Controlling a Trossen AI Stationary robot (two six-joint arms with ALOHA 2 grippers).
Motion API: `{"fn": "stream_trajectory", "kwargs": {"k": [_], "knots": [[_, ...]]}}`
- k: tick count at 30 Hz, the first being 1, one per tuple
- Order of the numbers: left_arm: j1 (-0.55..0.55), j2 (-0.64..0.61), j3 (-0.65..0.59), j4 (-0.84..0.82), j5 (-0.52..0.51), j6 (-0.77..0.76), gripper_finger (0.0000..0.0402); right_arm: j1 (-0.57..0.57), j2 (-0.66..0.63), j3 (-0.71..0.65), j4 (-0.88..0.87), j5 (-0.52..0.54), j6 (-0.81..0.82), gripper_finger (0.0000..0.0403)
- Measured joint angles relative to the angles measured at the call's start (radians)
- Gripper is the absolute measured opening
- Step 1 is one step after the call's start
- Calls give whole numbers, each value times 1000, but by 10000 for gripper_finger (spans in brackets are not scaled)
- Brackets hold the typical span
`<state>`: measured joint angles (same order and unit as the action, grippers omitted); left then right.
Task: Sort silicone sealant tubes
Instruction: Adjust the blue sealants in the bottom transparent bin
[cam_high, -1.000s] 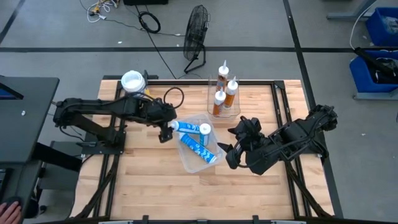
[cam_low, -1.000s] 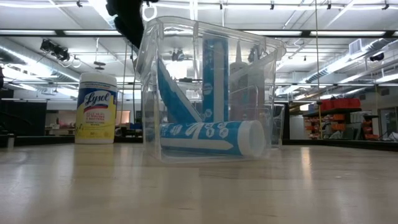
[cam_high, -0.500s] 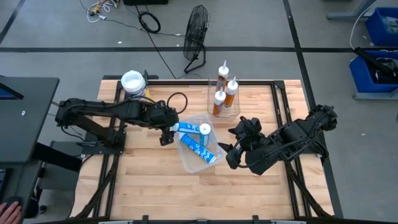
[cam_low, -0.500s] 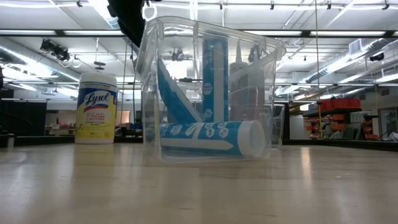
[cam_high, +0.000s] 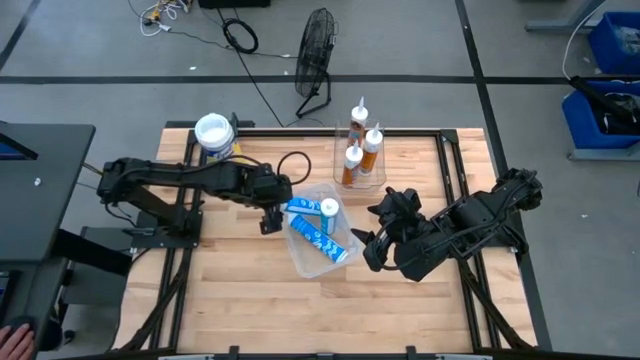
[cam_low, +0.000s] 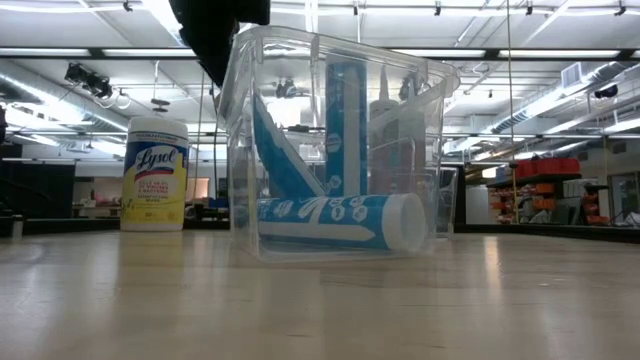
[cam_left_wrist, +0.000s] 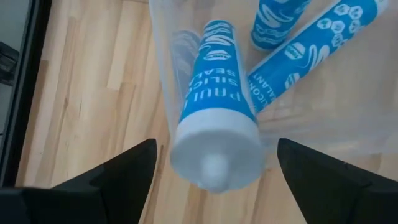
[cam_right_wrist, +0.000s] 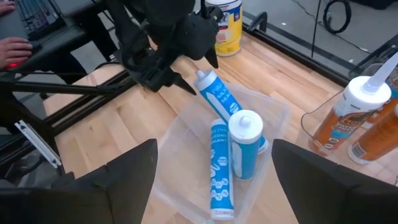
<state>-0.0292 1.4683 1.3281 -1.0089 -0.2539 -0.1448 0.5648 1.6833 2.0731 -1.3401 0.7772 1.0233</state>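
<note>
Canister (cam_high: 214, 133) sitting at worktop (cam_high: 240, 290) corner; left gripper (cam_high: 270, 216), jaws spread, sinking slightly since a second ago; blue tubes (cam_high: 318, 228) lying in clear bin (cam_high: 304, 260); orange tubes (cam_high: 360, 150) standing behind; right gripper (cam_high: 372, 248) gaping beside bin.

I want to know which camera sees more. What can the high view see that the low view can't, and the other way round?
Only the high view shows the right gripper, open beside the clear bin, and the fan. Only the low view shows the ceiling lights and the Lysol label. Both show the blue tubes in their bin, the orange tubes and the canister.
</note>
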Motion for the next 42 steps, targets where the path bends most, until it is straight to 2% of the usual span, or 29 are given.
{"fn": "stream_trajectory", "kwargs": {"k": [9,19,22,29,37,42], "knots": [[0,7,0,29,34,24,333,0,0,0,-10,1,0,317],[26,7,0,27,52,37,242,0,0,0,-15,31,0,317],[38,7,0,29,57,40,226,0,0,0,-15,30,0,317],[43,6,0,74,70,134,228,0,0,0,-16,31,2,317],[56,7,32,60,138,222,223,0,0,0,-16,31,8,317],[61,7,73,50,142,289,226,0,0,0,-17,31,8,317]]}}
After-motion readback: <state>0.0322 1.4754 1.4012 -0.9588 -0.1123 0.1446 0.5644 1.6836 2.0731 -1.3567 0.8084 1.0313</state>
